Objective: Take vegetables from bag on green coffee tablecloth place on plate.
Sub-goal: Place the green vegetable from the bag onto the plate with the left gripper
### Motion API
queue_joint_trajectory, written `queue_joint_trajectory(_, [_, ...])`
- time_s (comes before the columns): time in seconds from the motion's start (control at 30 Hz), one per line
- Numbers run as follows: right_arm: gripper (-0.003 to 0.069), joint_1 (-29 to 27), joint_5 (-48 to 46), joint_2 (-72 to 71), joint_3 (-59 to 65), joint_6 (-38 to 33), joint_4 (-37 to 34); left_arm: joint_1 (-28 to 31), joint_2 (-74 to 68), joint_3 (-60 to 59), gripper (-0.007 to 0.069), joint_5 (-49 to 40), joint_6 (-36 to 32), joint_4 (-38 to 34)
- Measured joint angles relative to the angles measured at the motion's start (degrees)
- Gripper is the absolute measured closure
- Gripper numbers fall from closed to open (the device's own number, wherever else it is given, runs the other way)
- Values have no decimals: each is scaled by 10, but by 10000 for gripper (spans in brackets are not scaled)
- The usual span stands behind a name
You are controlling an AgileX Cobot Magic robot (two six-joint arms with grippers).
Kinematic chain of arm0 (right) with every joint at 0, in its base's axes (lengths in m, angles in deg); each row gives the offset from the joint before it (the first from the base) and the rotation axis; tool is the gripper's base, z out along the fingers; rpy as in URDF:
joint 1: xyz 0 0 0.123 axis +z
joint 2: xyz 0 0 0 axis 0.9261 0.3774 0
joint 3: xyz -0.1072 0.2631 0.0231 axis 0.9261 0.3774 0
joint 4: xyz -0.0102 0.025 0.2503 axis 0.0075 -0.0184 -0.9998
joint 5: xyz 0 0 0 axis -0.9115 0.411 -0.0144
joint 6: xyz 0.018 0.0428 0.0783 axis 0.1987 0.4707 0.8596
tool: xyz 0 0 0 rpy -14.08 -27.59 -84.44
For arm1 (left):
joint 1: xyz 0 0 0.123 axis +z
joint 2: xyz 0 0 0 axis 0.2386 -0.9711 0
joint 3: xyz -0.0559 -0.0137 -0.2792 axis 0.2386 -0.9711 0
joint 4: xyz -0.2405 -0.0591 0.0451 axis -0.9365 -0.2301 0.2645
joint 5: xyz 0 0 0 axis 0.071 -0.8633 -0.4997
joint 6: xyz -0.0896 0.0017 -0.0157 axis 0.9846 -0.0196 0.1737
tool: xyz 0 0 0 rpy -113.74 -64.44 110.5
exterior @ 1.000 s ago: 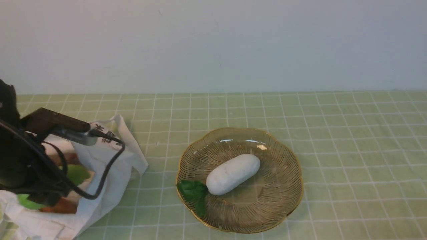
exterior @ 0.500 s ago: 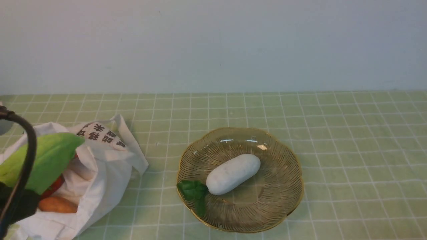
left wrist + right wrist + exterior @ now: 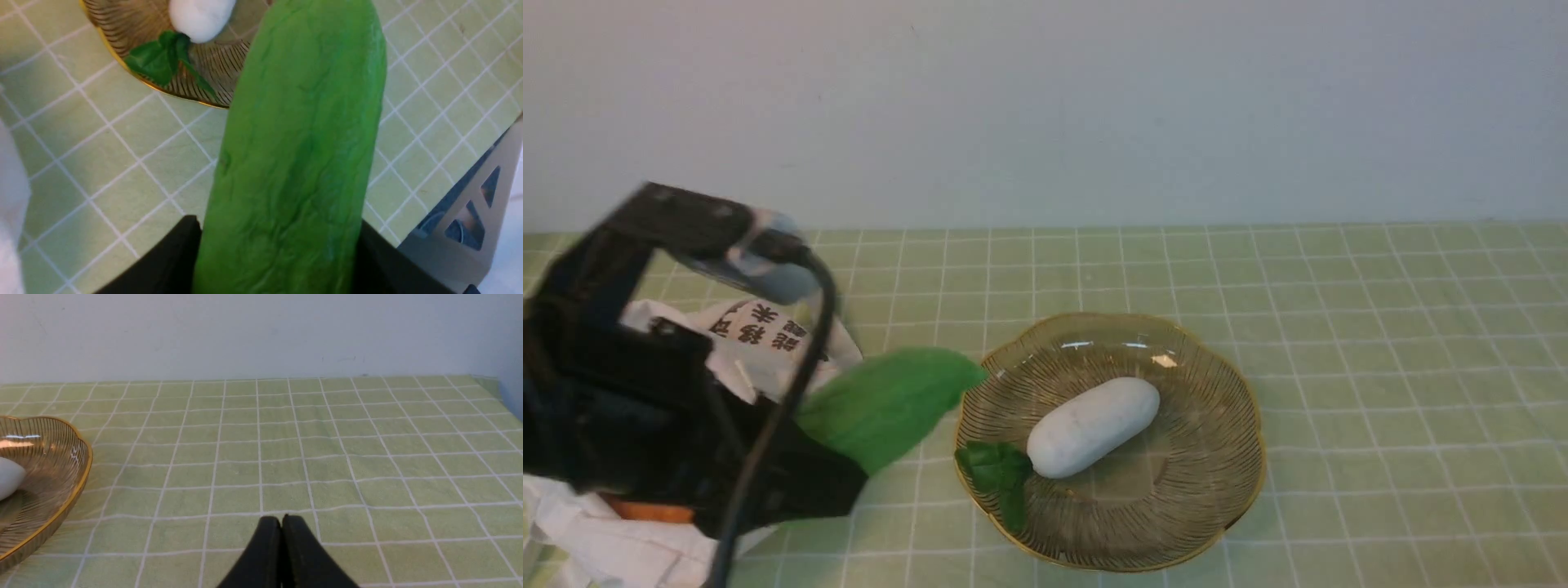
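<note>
My left gripper (image 3: 829, 449) is shut on a green cucumber (image 3: 886, 404), held above the green checked tablecloth (image 3: 1380, 327) with its free end near the left rim of the amber plate (image 3: 1241, 408). In the left wrist view the cucumber (image 3: 302, 155) runs out from between the black fingers (image 3: 175, 253) toward the plate (image 3: 212, 77). The white bag (image 3: 760, 335) with black characters lies behind the arm, an orange vegetable (image 3: 645, 513) showing at its mouth. My right gripper (image 3: 281, 522) is shut and empty, low over the cloth to the right of the plate (image 3: 77, 457).
A white oblong vegetable (image 3: 1092, 425) with a dark green leaf (image 3: 1001, 474) lies in the plate. A pale wall rises behind the table. A grey metal bracket (image 3: 470, 228) shows at the edge of the left wrist view.
The left arm has lifted the cucumber out of the bag and swung it right, toward the plate. The plate and the white vegetable have not moved.
</note>
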Motion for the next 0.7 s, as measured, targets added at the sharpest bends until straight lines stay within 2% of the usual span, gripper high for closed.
queue_joint_trajectory(0.03, [675, 0, 0, 0, 0, 0, 0, -40, -32, 0, 242, 29, 13, 12])
queue_joint_trajectory(0.13, [675, 0, 0, 0, 0, 0, 0, -106, -97, 0, 242, 95, 39, 19])
queue_joint_trajectory(0.27, [675, 0, 0, 0, 0, 0, 0, -173, -201, 18, 242, 172, 44, 19])
queue_joint_trajectory(0.63, [675, 0, 0, 0, 0, 0, 0, -188, -397, 146, 241, 216, 43, 24])
queue_joint_trajectory(0.7, [675, 0, 0, 0, 0, 0, 0, -188, -411, 156, 218, 216, 44, 24])
